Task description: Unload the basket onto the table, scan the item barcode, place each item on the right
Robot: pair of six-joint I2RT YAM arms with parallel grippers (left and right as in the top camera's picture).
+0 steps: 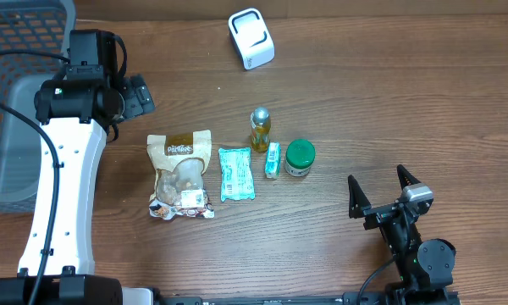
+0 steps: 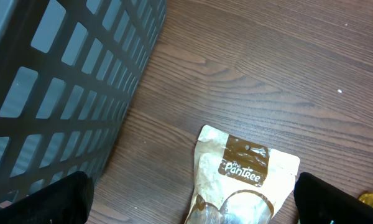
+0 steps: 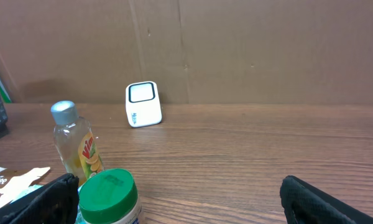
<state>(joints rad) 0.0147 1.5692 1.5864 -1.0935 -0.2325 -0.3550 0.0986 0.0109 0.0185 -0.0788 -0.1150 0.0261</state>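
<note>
A white barcode scanner (image 1: 251, 38) stands at the back of the table, also in the right wrist view (image 3: 143, 104). Several items lie in a row mid-table: a cream and brown Pantree pouch (image 1: 180, 174), a teal packet (image 1: 236, 173), a small yellow bottle (image 1: 260, 129), a small teal box (image 1: 273, 159) and a green-lidded jar (image 1: 300, 157). My left gripper (image 1: 137, 95) hovers open just behind the pouch (image 2: 245, 180), holding nothing. My right gripper (image 1: 378, 180) is open and empty at the front right, with the jar (image 3: 109, 196) and the bottle (image 3: 74, 146) by its left finger.
A grey slatted basket (image 1: 17, 93) fills the far left of the table, close beside the left gripper (image 2: 193, 202). A brown cardboard wall (image 3: 236, 43) backs the table behind the scanner. Bare wood lies between the right gripper (image 3: 180, 199) and the scanner.
</note>
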